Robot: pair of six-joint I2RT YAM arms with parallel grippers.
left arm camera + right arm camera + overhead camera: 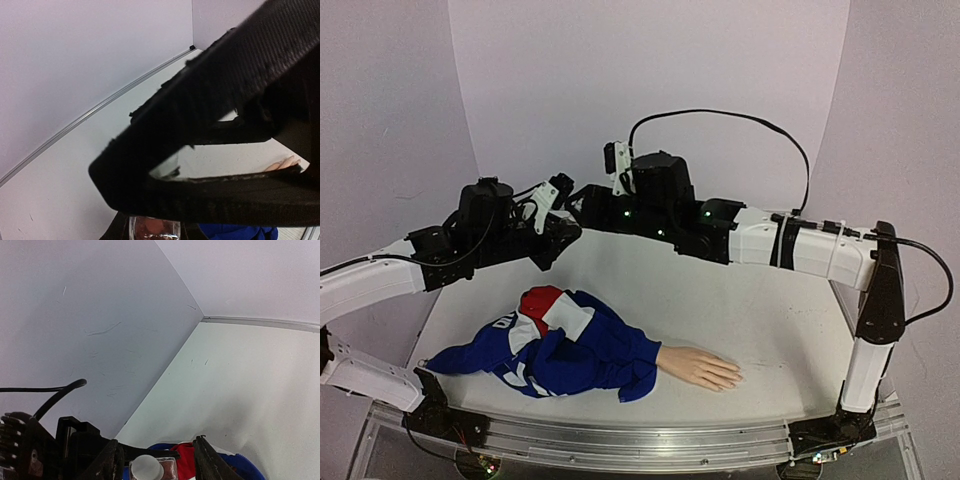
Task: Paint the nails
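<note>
- Closest of all, the metal rail runs along the near table edge and carries both arm bases.
- At far left, the left arm reaches in over the white table toward the back middle.
- On the near left of the table lies a crumpled blue garment with red and white patches, one sleeve running off to the right.
- Above the garment's far edge hangs the left gripper. Its wrist view shows a small glass polish bottle with pinkish contents at the bottom of the picture, and the jaws are closed tight on it.
- Meeting it from the right is the right gripper. Its fingers stand on either side of the bottle's white cap, partly parted with a gap on one side, so it grips nothing.
- Right of centre, near the front edge, the mannequin hand comes out of the sleeve and lies flat, palm down, well apart from both grippers.
- At its fingertips, pointing right, are the nails, too small to tell their colour.
- Farthest right, the right arm rises from the near corner, with a black cable looping above it.
</note>
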